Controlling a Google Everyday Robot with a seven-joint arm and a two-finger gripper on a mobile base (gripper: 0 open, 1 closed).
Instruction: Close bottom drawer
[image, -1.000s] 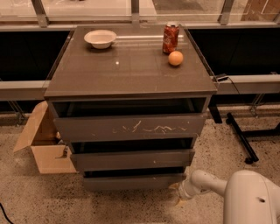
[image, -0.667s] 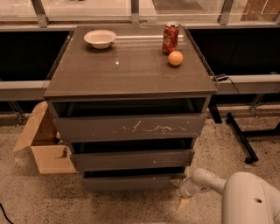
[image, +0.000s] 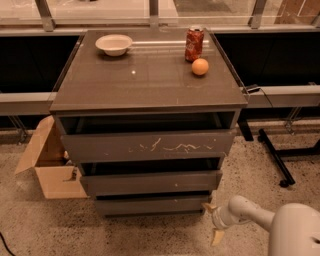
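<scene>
Slim grey bottom drawer (image: 150, 204), pincer (image: 212, 221) just beside

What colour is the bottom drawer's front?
Plain dark grey: the bottom drawer shows best in the camera view. The gripper is by its right end.

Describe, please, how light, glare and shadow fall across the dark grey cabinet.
Camera view: warm, dim overhead light; a small glint and pale glare streak on the glossy grey cabinet top. Camera view: deep shadow fills the gaps above the drawer fronts; the slim dark grey bottom drawer sits dimmest. Camera view: the pale gripper, at that drawer's right end, catches light.
</scene>
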